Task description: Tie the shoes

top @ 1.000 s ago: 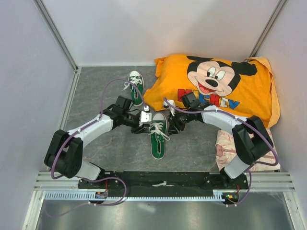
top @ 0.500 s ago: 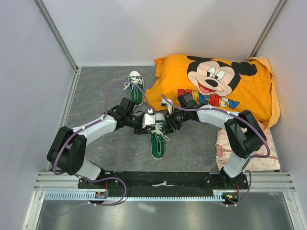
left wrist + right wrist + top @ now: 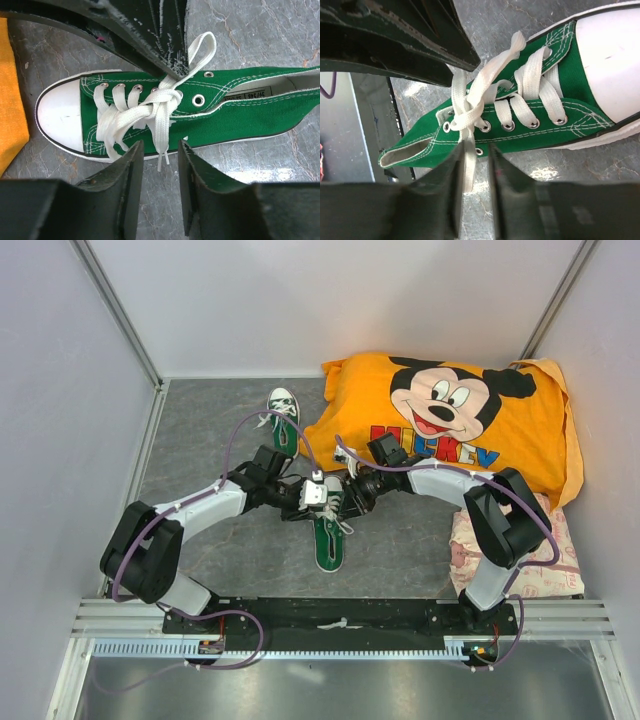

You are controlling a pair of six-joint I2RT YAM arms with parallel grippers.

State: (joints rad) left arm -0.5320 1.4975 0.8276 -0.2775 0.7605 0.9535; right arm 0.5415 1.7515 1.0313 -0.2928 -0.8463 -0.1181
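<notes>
left hand (image 3: pixel 159 147) came closer, half open, lace end (image 3: pixel 160 159) between its fingers (image 3: pixel 125 172) | shoe (image 3: pixel 328 540) on tabletop (image 3: pixel 200 440) by left corner of pillow (image 3: pixel 450 420), no bow yet | right hand (image 3: pixel 474 150) came closer, nearly closed round other lace (image 3: pixel 468 172) | ready to pinch

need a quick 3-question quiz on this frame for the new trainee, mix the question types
1. True or false: the near small green canvas sneaker and the far small green canvas sneaker both lie on top of the orange Mickey Mouse pillow.
2. Which shoe are the left claw and the right claw at? A) near sneaker B) far sneaker C) neither
3. In the left wrist view, what hangs between the left claw's fingers?
Key: 1 false, both lie on the grey table, off the pillow; 2 A; 3 a white lace end.
</notes>
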